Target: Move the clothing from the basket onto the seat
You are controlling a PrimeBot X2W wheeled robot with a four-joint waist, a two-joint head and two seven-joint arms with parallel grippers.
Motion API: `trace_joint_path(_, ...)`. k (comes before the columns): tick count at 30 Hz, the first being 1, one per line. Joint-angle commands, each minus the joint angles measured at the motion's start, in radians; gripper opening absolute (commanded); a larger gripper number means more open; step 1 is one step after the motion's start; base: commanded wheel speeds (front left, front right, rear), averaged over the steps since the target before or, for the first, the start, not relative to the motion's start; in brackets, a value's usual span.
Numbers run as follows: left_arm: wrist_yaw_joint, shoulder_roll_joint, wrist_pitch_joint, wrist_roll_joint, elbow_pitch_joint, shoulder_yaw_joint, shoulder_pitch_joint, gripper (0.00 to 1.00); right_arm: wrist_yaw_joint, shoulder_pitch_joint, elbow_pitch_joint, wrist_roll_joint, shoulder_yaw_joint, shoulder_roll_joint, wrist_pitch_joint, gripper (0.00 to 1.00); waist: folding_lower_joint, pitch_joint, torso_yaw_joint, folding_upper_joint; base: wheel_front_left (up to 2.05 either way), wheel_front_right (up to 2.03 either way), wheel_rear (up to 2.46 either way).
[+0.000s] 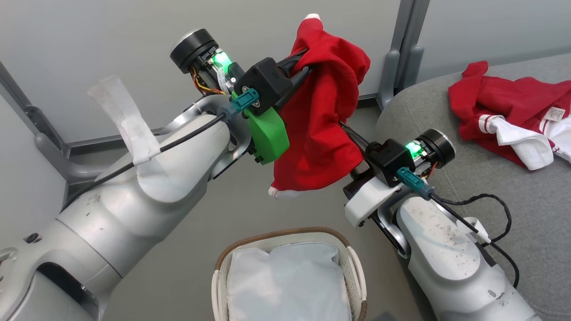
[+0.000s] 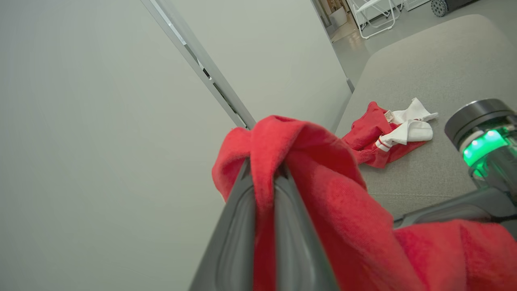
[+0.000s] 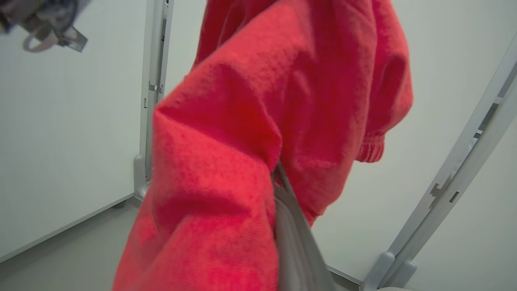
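A red piece of clothing [image 1: 321, 129] hangs in the air above the floor, held up between my two arms. My left gripper [image 1: 299, 67] is shut on its upper folds; in the left wrist view the fingers [image 2: 242, 226] pinch a ridge of red cloth [image 2: 323, 194]. From the lower right, my right gripper [image 1: 352, 133] reaches into the garment. It is shut on the cloth [image 3: 226, 161], which covers one finger. A second red and white garment [image 1: 513, 111] lies crumpled on the grey seat [image 1: 490, 191]. The basket [image 1: 285, 234] stands below, holding its white liner [image 1: 285, 285].
Pale partition walls with grey metal posts [image 1: 403, 53] stand behind the arms. The grey floor [image 1: 178, 267] lies around the basket. A black cable [image 1: 499, 218] loops along my right forearm over the seat's edge.
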Motion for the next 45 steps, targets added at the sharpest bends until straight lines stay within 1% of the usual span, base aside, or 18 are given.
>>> trace_joint_path(1, 0.002, 0.006, -0.003, -0.01, 0.001, 0.003, 0.022, 0.0, -0.001, -0.011, -0.002, 0.006, 0.001, -0.004, -0.005, 0.0, 0.0, 0.001, -0.001, 0.0, 0.0, 0.0, 0.0)
trace_joint_path(5, 0.004, 0.01, -0.006, -0.04, 0.008, 0.017, 0.045, 0.0, -0.001, -0.01, -0.013, 0.003, -0.01, -0.004, -0.005, 0.0, 0.0, 0.004, -0.004, 0.0, 0.0, 0.0, 0.0)
trace_joint_path(7, 0.004, 0.011, -0.007, -0.058, 0.012, 0.027, 0.064, 0.29, -0.001, -0.005, -0.021, 0.002, -0.019, -0.003, -0.005, 0.0, 0.0, 0.007, -0.006, 0.0, 0.0, 0.0, 0.0)
trace_joint_path(8, 0.004, 0.012, -0.008, -0.067, 0.014, 0.031, 0.071, 0.4, -0.001, -0.001, -0.024, 0.003, -0.023, -0.003, -0.005, 0.0, 0.0, 0.008, -0.007, 0.0, 0.0, 0.0, 0.0)
trace_joint_path(9, 0.004, 0.015, -0.009, -0.076, 0.015, 0.036, 0.079, 0.57, -0.001, 0.003, -0.03, 0.005, -0.029, -0.003, -0.005, 0.0, 0.0, 0.009, -0.008, 0.0, 0.0, 0.0, 0.0)
trace_joint_path(10, 0.004, 0.017, -0.01, -0.084, 0.016, 0.039, 0.086, 0.96, -0.001, 0.006, -0.035, 0.005, -0.035, -0.003, -0.005, 0.0, 0.0, 0.011, -0.009, 0.0, 0.0, 0.0, 0.0)
trace_joint_path(11, 0.004, 0.02, -0.011, -0.091, 0.017, 0.042, 0.096, 1.0, -0.001, 0.009, -0.042, 0.005, -0.045, -0.003, -0.005, 0.0, 0.0, 0.013, -0.01, 0.0, 0.0, 0.0, 0.0)
trace_joint_path(19, 0.011, 0.053, -0.017, -0.132, 0.009, 0.08, 0.178, 1.0, -0.001, 0.035, -0.082, -0.017, -0.146, -0.003, -0.005, 0.0, 0.0, 0.029, -0.013, 0.0, 0.0, 0.0, 0.0)
trace_joint_path(25, 0.019, 0.069, -0.018, -0.153, -0.015, 0.107, 0.256, 1.0, -0.001, 0.057, -0.094, -0.038, -0.199, -0.003, -0.005, 0.0, 0.0, 0.042, -0.012, 0.0, 0.0, 0.0, 0.0)
trace_joint_path(32, 0.027, 0.09, -0.018, -0.142, -0.083, 0.144, 0.382, 1.0, -0.001, 0.085, -0.1, -0.05, -0.244, -0.003, -0.005, 0.0, 0.0, 0.052, -0.018, 0.0, 0.0, 0.0, 0.0)
trace_joint_path(41, 0.037, 0.07, -0.018, -0.115, -0.131, 0.197, 0.503, 1.0, -0.001, 0.112, -0.103, -0.063, -0.291, -0.003, -0.005, 0.0, 0.0, 0.062, -0.012, 0.0, 0.0, 0.0, 0.0)
trace_joint_path(45, 0.04, 0.057, -0.018, -0.087, -0.154, 0.227, 0.548, 1.0, -0.001, 0.122, -0.11, -0.064, -0.309, -0.004, -0.005, 0.0, 0.0, 0.07, -0.032, 0.0, 0.0, 0.0, 0.0)
